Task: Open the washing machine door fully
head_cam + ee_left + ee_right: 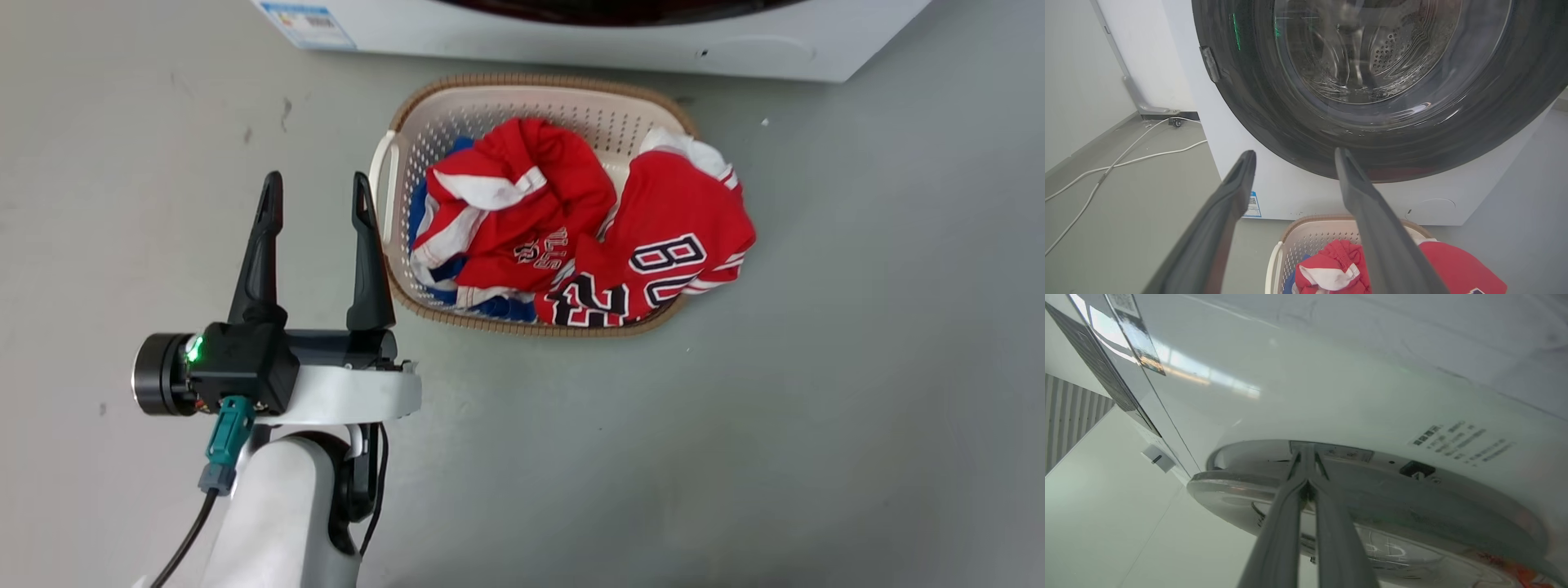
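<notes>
Right wrist view: right gripper, jaws pressed together, reaches behind the rim of the large round glossy black washing machine door on the white boxy washing machine; smooth tips may slip off mid-pull. The left gripper has jaws spread.

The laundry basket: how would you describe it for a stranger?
Find the white washing machine. On the grey floor just before it stands the laundry basket, cream plastic with small holes and a brown woven rim. It alone holds red jerseys.
</notes>
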